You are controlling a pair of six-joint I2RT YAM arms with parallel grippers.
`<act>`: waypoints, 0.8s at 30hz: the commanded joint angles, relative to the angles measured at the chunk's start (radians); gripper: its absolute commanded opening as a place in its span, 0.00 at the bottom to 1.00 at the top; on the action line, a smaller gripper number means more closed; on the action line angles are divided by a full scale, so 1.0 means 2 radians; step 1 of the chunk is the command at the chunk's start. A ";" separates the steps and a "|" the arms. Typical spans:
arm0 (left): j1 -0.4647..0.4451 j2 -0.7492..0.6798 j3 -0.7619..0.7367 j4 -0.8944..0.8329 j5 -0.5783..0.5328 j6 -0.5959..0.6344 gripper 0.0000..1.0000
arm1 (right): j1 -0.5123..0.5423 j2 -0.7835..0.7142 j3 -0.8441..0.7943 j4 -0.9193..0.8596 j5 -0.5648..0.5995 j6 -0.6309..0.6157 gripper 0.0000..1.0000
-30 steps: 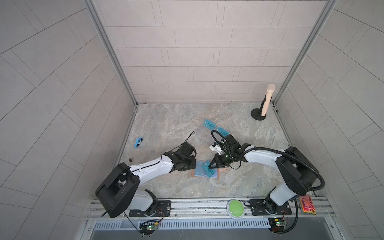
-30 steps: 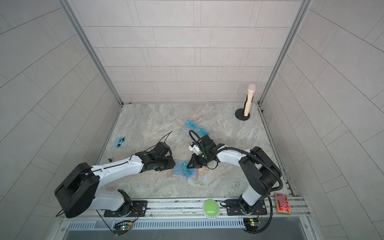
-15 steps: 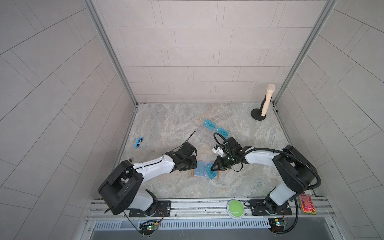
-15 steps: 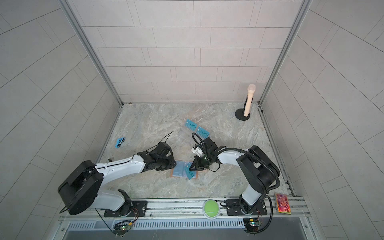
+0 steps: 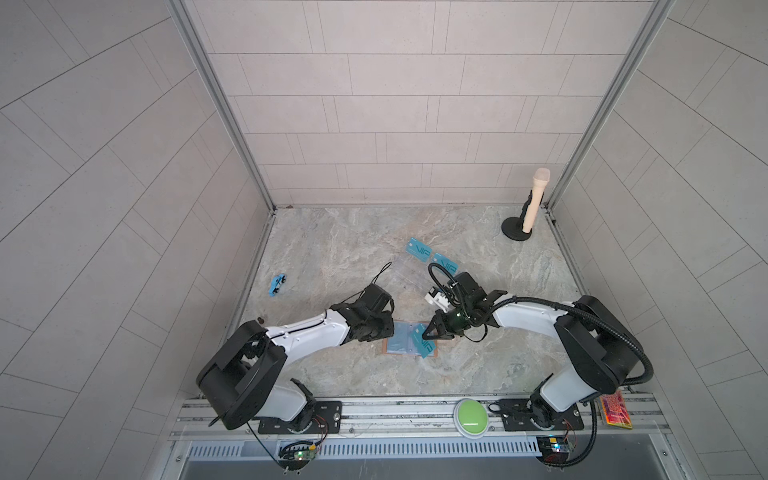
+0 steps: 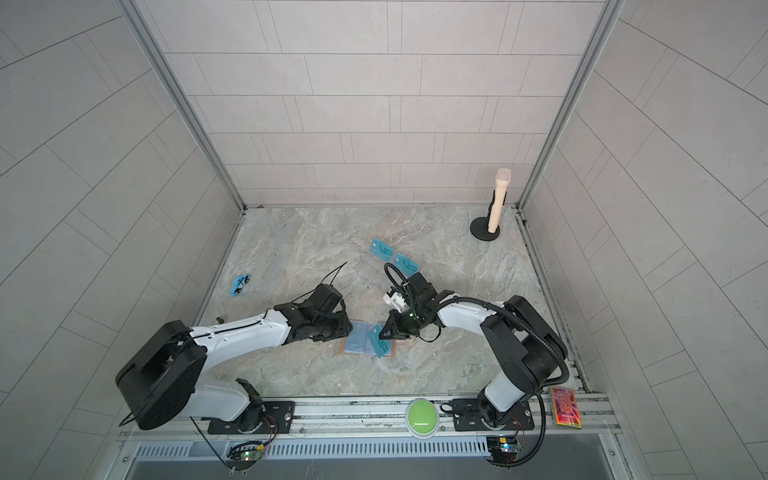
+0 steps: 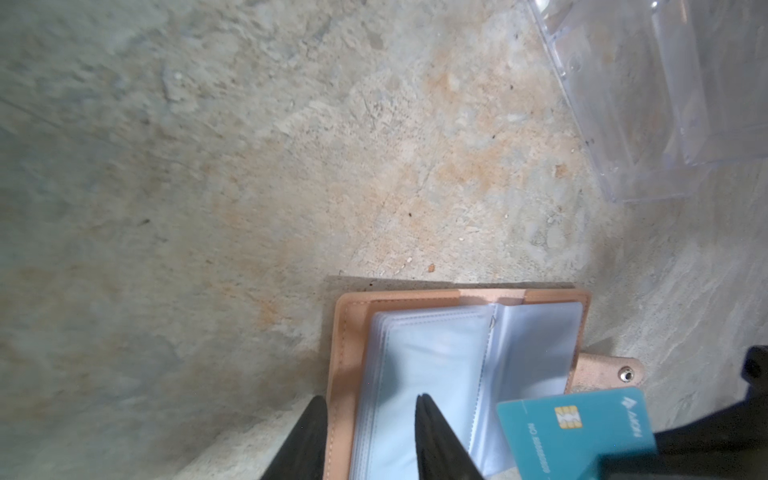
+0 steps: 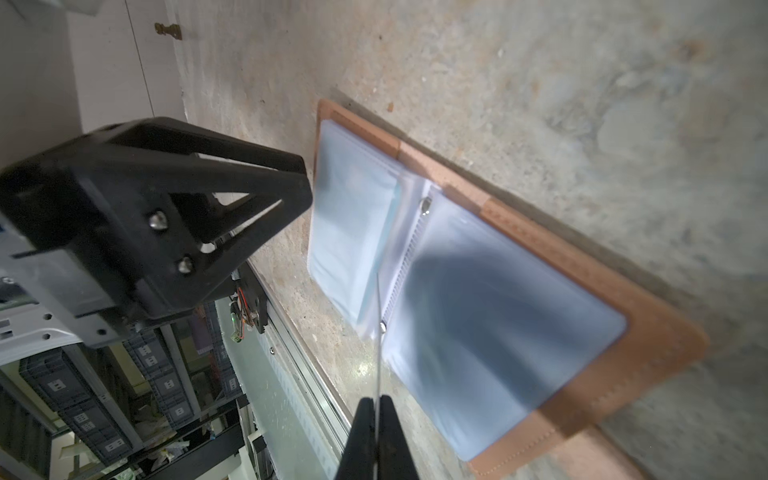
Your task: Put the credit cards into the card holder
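Toward six o'clock on the table (image 5: 332,249), the card holder (image 5: 395,345) lies open and flat, its pale-blue pockets facing up and its snap tab (image 7: 611,374) sticking out on the three o'clock side. At the holder's nine o'clock edge sits the left gripper (image 7: 369,399). Its jaws stand apart: one finger (image 7: 307,440) is just outside the tan cover, the other is over the pockets, and the cover's edge lies between them. From about two o'clock the right gripper (image 5: 424,336) reaches in, jaws pressed together on a teal card (image 5: 423,345). That card hangs tilted over the three o'clock half of the holder. The right wrist view shows it edge-on as a thin line above the pockets, and I cannot tell whether its far edge has entered a pocket. Two loose cards (image 5: 418,250), also teal, lie flat side by side at about one o'clock from the holder, just beside a clear stand (image 5: 409,274).
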 commanded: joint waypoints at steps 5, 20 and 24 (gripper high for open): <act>-0.002 0.007 -0.004 0.002 -0.002 -0.002 0.38 | 0.007 0.009 0.008 0.006 0.001 0.001 0.00; -0.002 0.001 -0.008 0.001 -0.001 -0.003 0.38 | 0.011 0.028 0.013 0.016 -0.004 0.006 0.00; -0.002 0.000 -0.010 0.001 -0.002 -0.003 0.38 | 0.014 0.031 0.014 0.016 -0.002 0.006 0.00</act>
